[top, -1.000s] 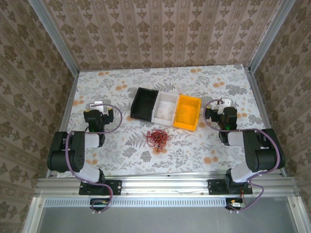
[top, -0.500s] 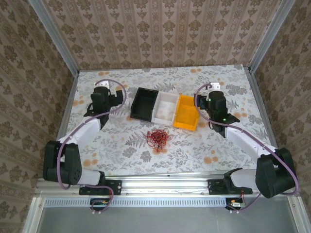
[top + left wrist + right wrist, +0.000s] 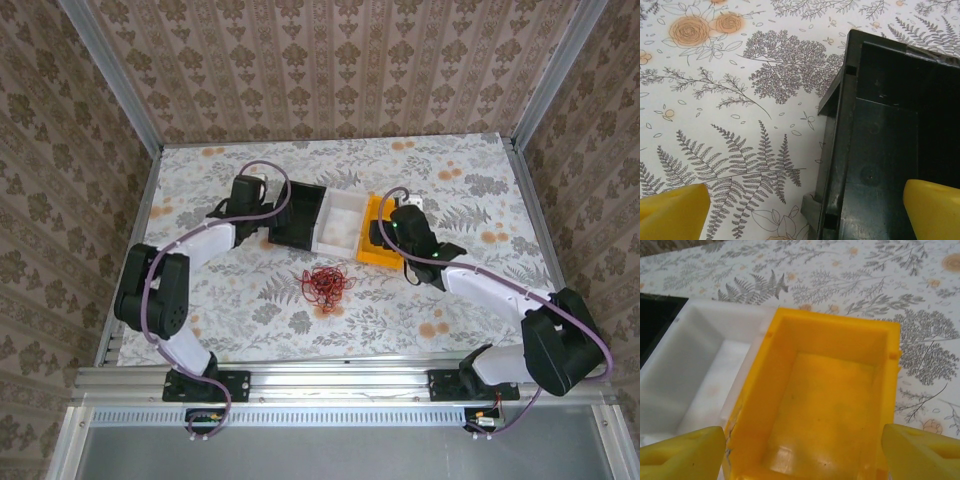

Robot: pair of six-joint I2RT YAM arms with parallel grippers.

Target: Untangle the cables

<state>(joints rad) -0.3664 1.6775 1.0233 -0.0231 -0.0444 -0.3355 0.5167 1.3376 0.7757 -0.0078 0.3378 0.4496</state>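
Cables lie untouched; left gripper and right gripper gape empty.

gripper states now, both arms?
Left gripper: open, empty, over the black bin edge.
Right gripper: open, empty, over the yellow bin.

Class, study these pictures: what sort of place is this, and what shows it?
Probably a robot test cell, not a home: wallpapered walls held in an aluminium frame, two arms bolted to a rail at the table edge, three bins beside tangled red cables.
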